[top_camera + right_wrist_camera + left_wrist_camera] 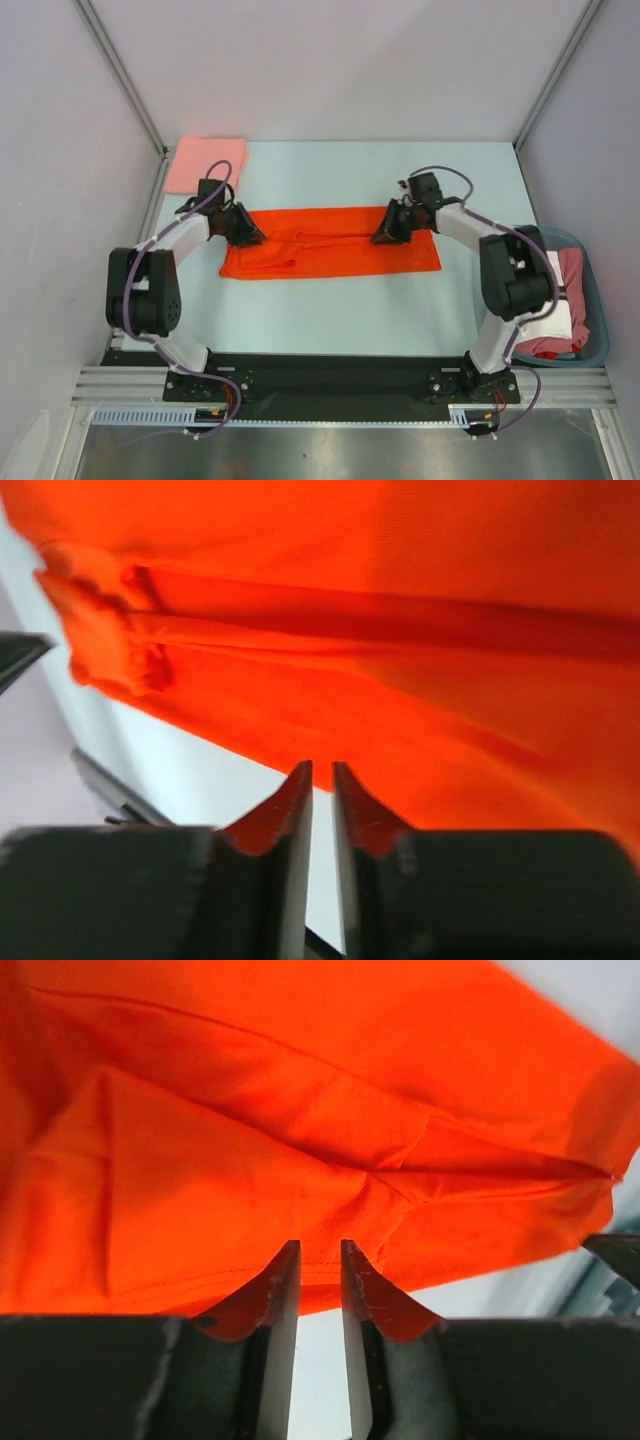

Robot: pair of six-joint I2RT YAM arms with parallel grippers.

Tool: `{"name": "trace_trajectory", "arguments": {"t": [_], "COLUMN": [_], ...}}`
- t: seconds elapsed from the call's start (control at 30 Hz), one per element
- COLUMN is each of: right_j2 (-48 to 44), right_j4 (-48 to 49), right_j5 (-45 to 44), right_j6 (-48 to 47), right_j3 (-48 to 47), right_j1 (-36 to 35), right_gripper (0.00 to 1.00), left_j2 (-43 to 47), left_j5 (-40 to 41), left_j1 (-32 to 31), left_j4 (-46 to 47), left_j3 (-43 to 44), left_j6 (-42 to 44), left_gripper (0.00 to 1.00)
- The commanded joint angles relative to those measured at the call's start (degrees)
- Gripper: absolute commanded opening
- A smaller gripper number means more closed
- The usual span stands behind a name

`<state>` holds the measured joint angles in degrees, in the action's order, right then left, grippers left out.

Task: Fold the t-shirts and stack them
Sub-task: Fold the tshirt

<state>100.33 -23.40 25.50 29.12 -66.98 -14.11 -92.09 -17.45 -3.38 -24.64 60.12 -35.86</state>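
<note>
The orange t-shirt (335, 245) lies spread as a wide band on the middle of the desk (330, 315). The left hand (245, 232) and right hand (388, 232) each hover over it, fingers nearly pressed together but holding nothing. The fold should go best if both lift the far edge evenly, keeping it taut, and carry it toward the shirt's near edge. A folded pink shirt (205, 165) lies beyond the shirt's far left corner and a basket (598, 335) sits off its right end. Neither looks to be in the way.

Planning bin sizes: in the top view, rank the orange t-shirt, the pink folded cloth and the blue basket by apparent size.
1. orange t-shirt and blue basket: roughly alike; the right arm hides part of the basket, so I won't rank them.
2. pink folded cloth: clearly smallest.
</note>
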Motion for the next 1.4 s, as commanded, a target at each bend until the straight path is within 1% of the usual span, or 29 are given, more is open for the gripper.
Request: {"name": "trace_trajectory", "arguments": {"t": [0.0, 0.03, 0.07, 0.17, 0.23, 0.37, 0.63, 0.9, 1.37], "right_j2": [6.3, 7.8, 10.7, 15.1, 16.8, 19.8, 23.2, 26.1, 32.6], "right_j4": [15.0, 16.9, 18.6, 26.4, 27.5, 28.9, 30.9, 30.1, 26.2], "right_j5": [12.9, 13.7, 14.4, 15.7, 15.4, 14.8, 11.2, 7.8, 4.9], "right_j6": [9.8, 11.4, 14.4, 19.7, 21.3, 23.7, 26.7, 26.9, 24.5], "right_j3": [-2.9, -4.3, -5.0, -7.0, -7.7, -9.2, -11.0, -13.8, -22.0], "right_j1": [-6.8, -7.9, -9.2, -12.2, -13.7, -15.9, -18.3, -18.7, -18.1], "right_gripper": [0.15, 0.09, 0.06, 0.03, 0.01, 0.0, 0.0, 0.0, 0.0], "left_j2": [-5.2, -5.5, -5.7, -5.7, -6.3, -7.5, -6.2, -7.0, -7.0], "left_j5": [-10.8, -10.9, -11.0, -10.8, -10.8, -11.1, -11.8, -16.2, -16.9], "left_j1": [-0.1, -0.1, -0.1, -0.1, -0.1, -0.2, -1.0, -3.5, -7.5], "left_j4": [5.3, 5.7, 6.0, 6.0, 6.1, 5.8, 4.2, 4.4, 4.2], "left_j3": [0.4, 0.1, -0.3, -0.7, -0.6, -0.1, 0.6, 0.5, -0.8], "left_j6": [1.8, 1.9, 2.0, 2.7, 3.2, 4.0, 6.2, 6.7, 7.4], "left_gripper": [0.26, 0.24, 0.23, 0.23, 0.23, 0.23, 0.24, 0.23, 0.23]}}
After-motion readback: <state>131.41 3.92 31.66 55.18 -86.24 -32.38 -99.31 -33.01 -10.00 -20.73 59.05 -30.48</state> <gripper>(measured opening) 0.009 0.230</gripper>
